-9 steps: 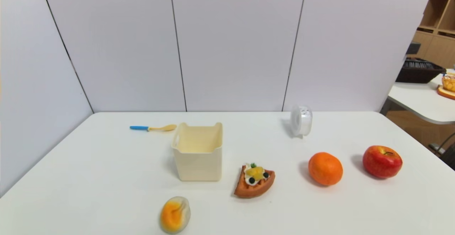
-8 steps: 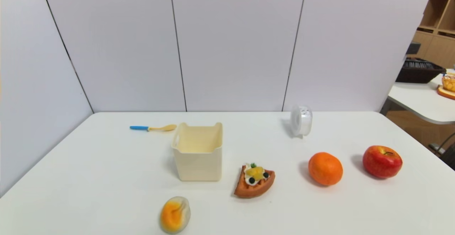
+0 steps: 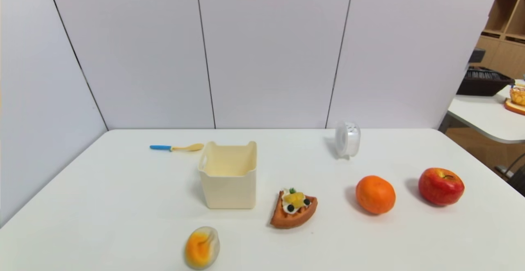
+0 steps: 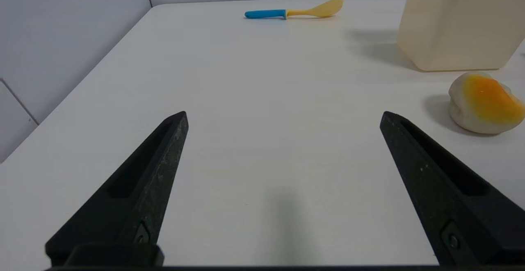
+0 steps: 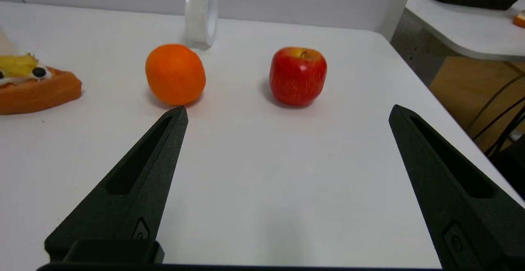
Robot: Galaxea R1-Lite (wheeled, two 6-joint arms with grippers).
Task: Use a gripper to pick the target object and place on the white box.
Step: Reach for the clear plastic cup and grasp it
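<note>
Two pincers: your left pincer (image 4: 284, 115) and right pincer (image 5: 287, 109) gape wide, empty.
Target object (image 5: 200, 16): on edge, far beyond the right pincer, behind the orange (image 5: 175, 74).

Count on the worktop (image 3: 123, 189), head view:

- white box (image 3: 229, 176): one, cream, open top.
- white puck (image 3: 347, 138): one, standing on edge near the back wall.
- orange (image 3: 375, 194): one.
- red apple (image 3: 441, 186): one.
- waffle wedge with fruit topping (image 3: 293, 208): one.
- spoon, blue handle (image 3: 176, 147): one.
- white-and-orange lump (image 3: 202, 247): one, near edge.

Seven loose items in all; fruit: two.

Claws: two, left claw (image 4: 284, 115) and right claw (image 5: 288, 110), two black pointed fingers each, four fingers total, spread wide, holding nothing.

Second worktop (image 3: 484, 117) at far right: one; dark basket (image 3: 484, 81) on it: one.
</note>
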